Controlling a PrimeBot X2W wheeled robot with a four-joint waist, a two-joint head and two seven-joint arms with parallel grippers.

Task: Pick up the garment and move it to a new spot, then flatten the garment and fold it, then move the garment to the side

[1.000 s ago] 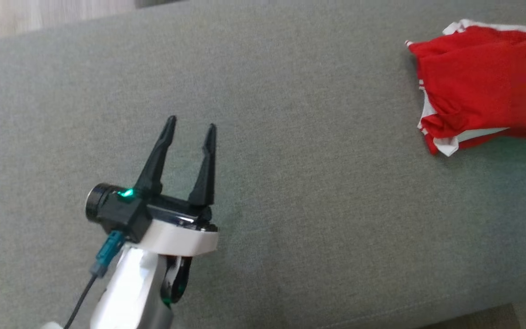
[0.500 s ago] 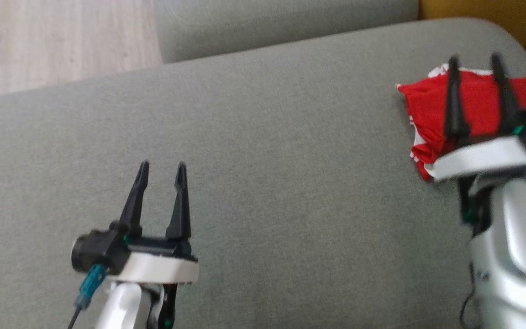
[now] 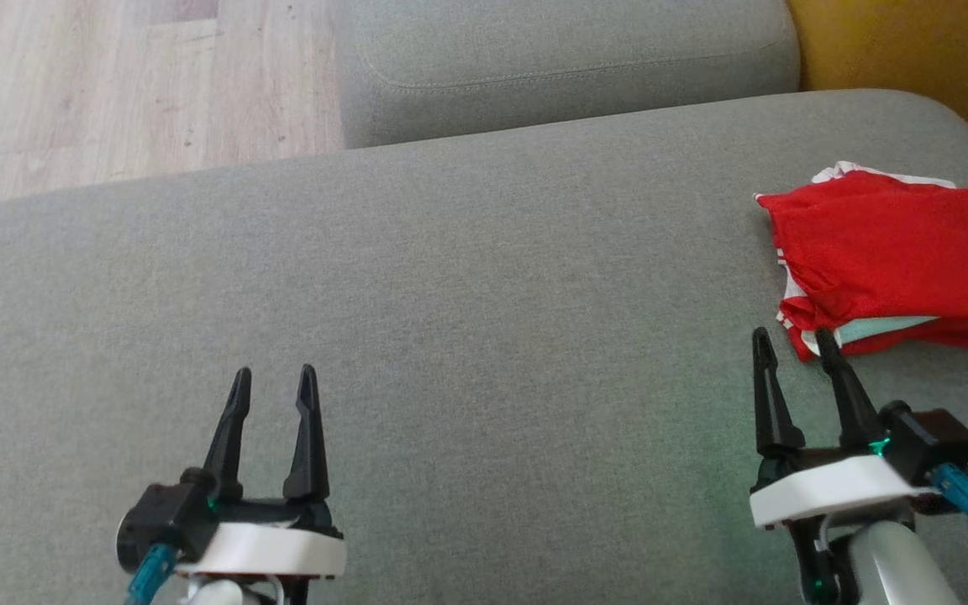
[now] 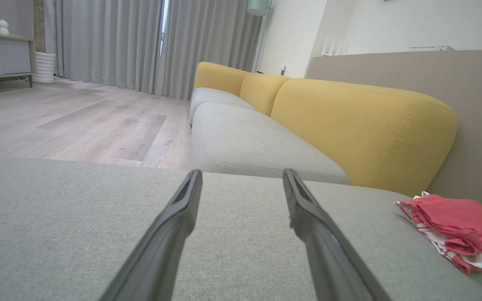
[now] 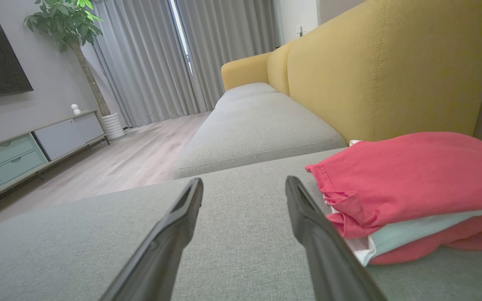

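With your left gripper (image 3: 275, 370) and right gripper (image 3: 791, 334) open and empty, a stray nudge could unfold the garment (image 3: 896, 252) folded by the seat's (image 3: 484, 294) right edge.

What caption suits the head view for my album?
Both open, left pincer and right pincer above a grey sofa cushion, folded red garment at its right end.

1. You have a broad grey seat cushion (image 3: 484, 277) spread below and ahead of the left gripper (image 3: 274, 374) and right gripper (image 3: 792, 336).
2. A folded red-and-white garment (image 3: 896, 252) lies on it, just ahead and right of the right gripper, well apart from the left gripper.
3. The garment sits near the cushion's rounded corner.
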